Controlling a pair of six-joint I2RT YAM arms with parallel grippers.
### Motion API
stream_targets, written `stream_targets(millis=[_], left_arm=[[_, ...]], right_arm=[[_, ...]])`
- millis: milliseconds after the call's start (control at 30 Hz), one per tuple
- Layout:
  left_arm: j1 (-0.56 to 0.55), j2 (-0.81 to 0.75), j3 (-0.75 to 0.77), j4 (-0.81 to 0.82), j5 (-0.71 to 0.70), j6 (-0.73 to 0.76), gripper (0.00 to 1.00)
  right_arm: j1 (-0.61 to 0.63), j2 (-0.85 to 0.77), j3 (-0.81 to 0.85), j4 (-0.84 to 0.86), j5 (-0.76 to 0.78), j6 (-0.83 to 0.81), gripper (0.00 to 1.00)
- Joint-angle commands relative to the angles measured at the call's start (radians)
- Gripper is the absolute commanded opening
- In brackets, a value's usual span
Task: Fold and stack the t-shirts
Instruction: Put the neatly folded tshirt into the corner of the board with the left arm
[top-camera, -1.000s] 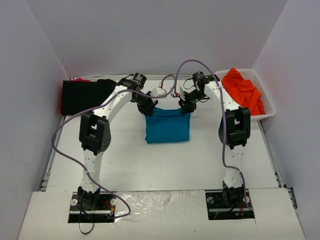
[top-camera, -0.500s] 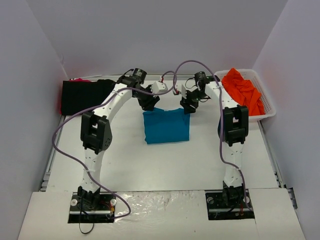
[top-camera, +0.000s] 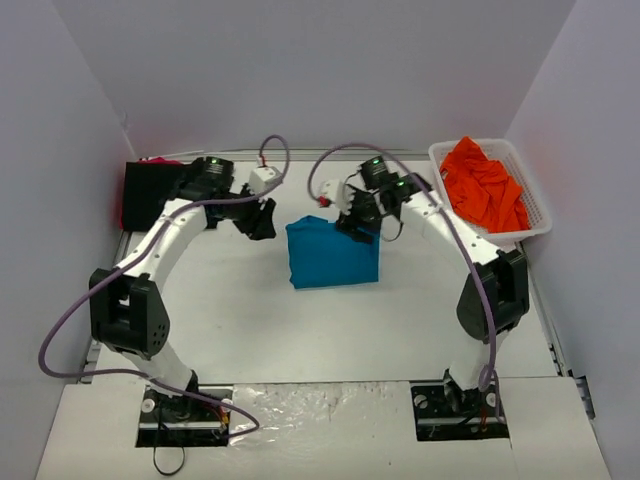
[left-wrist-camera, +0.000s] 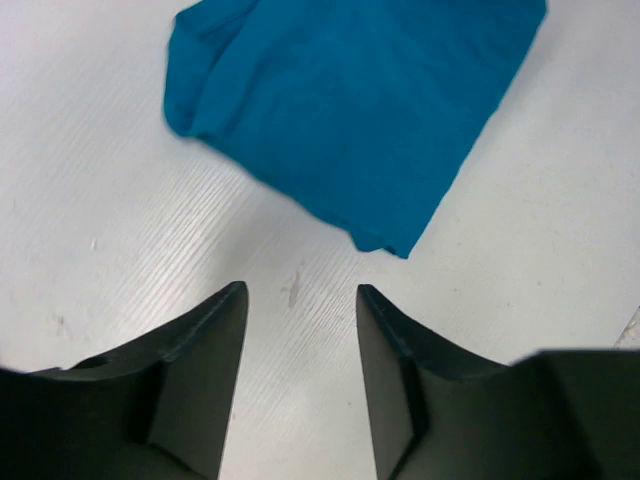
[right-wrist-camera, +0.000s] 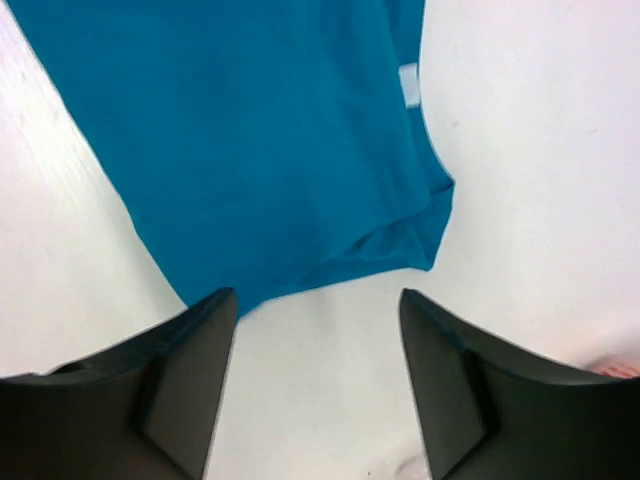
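Note:
A folded teal-blue t-shirt (top-camera: 333, 254) lies flat in the middle of the white table. It also shows in the left wrist view (left-wrist-camera: 360, 100) and the right wrist view (right-wrist-camera: 250, 130). My left gripper (top-camera: 262, 222) is open and empty, just left of the shirt's far left corner. My right gripper (top-camera: 353, 226) is open and empty over the shirt's far right edge. A black t-shirt (top-camera: 160, 192) lies folded at the far left. Bright orange t-shirts (top-camera: 485, 185) are heaped in the basket.
A white slotted plastic basket (top-camera: 538, 212) stands at the far right, holding the orange cloth. A pink edge (top-camera: 155, 160) peeks out behind the black shirt. Grey walls close in the table on three sides. Purple cables loop over both arms.
Both grippers have let go of the teal shirt's far edge. The left arm has swung out to the left; the right arm has shifted left. The shirt lies folded and still.

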Motion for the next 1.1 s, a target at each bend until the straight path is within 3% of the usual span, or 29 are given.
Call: stream_targets(millis=[0,67,133,167,367,433,500,633,700,767,900,1067], left_arm=[[0.088,-0.040,-0.020,-0.001,0.061,-0.116,0.48],[0.109,-0.085,-0.028,-0.049,0.042,-0.116,0.55],[0.123,-0.132,-0.061,-0.040,0.033,-0.122,0.63],[0.126,-0.193,-0.083,-0.005,0.016,-0.140,0.73],[0.160,-0.410,-0.271,0.076,-0.085,-0.116,0.87],[0.189,-0.468,-0.330,0.090,-0.114,-0.107,0.99],[0.207,-0.537,-0.356,0.104,-0.128,-0.108,0.94],[0.319,-0.616,-0.410,0.138,-0.079,-0.163,0.94],[0.355,-0.622,-0.411,0.153,-0.080,-0.199,0.94],[0.393,-0.627,-0.411,0.159,-0.080,-0.216,0.94],[0.450,-0.654,-0.451,0.187,-0.041,-0.246,0.94],[0.471,-0.647,-0.463,0.186,-0.030,-0.268,0.94]], right_arm=[[0.190,-0.029,-0.090,0.112,0.461,0.210,0.65],[0.291,-0.062,-0.153,0.201,0.575,0.210,0.81],[0.307,-0.082,-0.182,0.218,0.541,0.246,1.00],[0.307,-0.085,-0.188,0.220,0.506,0.259,1.00],[0.324,-0.079,-0.208,0.241,0.325,0.341,1.00],[0.295,-0.088,-0.202,0.240,0.243,0.374,1.00],[0.258,-0.104,-0.193,0.238,0.188,0.414,1.00],[0.152,-0.084,-0.190,0.206,-0.308,0.532,1.00],[0.186,-0.067,-0.187,0.206,-0.252,0.545,1.00],[0.226,-0.102,-0.219,0.261,-0.084,0.513,1.00],[0.445,-0.150,-0.323,0.323,0.267,0.387,1.00],[0.529,-0.093,-0.365,0.364,0.401,0.307,0.97]])
